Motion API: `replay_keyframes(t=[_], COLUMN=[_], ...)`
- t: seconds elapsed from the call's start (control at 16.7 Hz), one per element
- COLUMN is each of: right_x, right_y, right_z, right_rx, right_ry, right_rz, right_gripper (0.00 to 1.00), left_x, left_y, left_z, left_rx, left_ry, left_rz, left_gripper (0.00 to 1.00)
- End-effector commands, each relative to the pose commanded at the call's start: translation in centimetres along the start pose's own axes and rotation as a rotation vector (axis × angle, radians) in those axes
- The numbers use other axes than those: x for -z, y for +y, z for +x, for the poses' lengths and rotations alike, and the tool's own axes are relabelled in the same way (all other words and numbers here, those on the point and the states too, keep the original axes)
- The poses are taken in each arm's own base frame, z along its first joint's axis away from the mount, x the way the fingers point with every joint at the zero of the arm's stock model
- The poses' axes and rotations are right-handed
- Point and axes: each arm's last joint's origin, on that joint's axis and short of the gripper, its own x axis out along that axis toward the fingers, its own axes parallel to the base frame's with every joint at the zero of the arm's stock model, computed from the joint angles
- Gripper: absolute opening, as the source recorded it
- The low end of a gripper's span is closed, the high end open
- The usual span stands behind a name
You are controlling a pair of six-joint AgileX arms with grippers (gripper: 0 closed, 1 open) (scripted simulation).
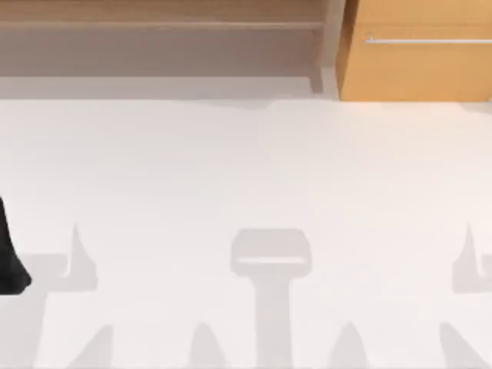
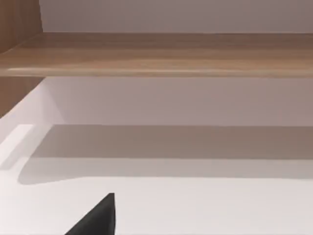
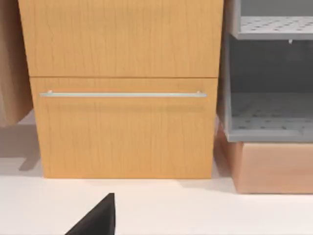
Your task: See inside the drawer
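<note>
Standing at the top view's upper right, one drawer [image 1: 419, 65] is shut, flat orange-tan wood with one thin silver bar handle [image 1: 429, 40]; one brown shelf unit [image 1: 161, 34] fills the upper left; left arm [image 1: 11, 257] at the left edge, finger state cannot be told; white table [image 1: 246, 192]

White table surface [image 1: 246, 192], flat and evenly lit, carrying soft grey shadows along its near edge. A dull brown open shelf unit [image 1: 161, 38] stands along the far edge, left of centre; its wooden shelf board [image 2: 161, 54] runs horizontally, with a pale back wall [image 2: 176, 100] beneath it. A grey perforated rack [image 3: 269, 73] rests on a pale wooden box [image 3: 274, 166] at the far right.
</note>
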Motion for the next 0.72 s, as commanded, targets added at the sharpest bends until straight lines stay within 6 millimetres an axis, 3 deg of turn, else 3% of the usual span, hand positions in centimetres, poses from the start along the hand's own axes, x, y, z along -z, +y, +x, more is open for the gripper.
replay_keyframes(t=[0.18, 0.42, 0.72], right_x=[-0.3, -2.7, -6.3], right_y=[-0.1, -0.6, -2.1], right_z=[0.0, 0.7, 4.1], right_rx=[0.003, 0.014, 0.006], right_ry=[-0.006, -0.033, -0.026], right_rz=[-0.001, -0.006, -0.007], right_gripper=[1.00, 1.00, 1.00], left_x=[0.0, 0.0, 0.0], left_y=[0.0, 0.0, 0.0], left_z=[0.0, 0.0, 0.0], left_rx=[0.000, 0.000, 0.000], left_ry=[0.000, 0.000, 0.000], left_rz=[0.000, 0.000, 0.000], left_gripper=[1.00, 1.00, 1.00])
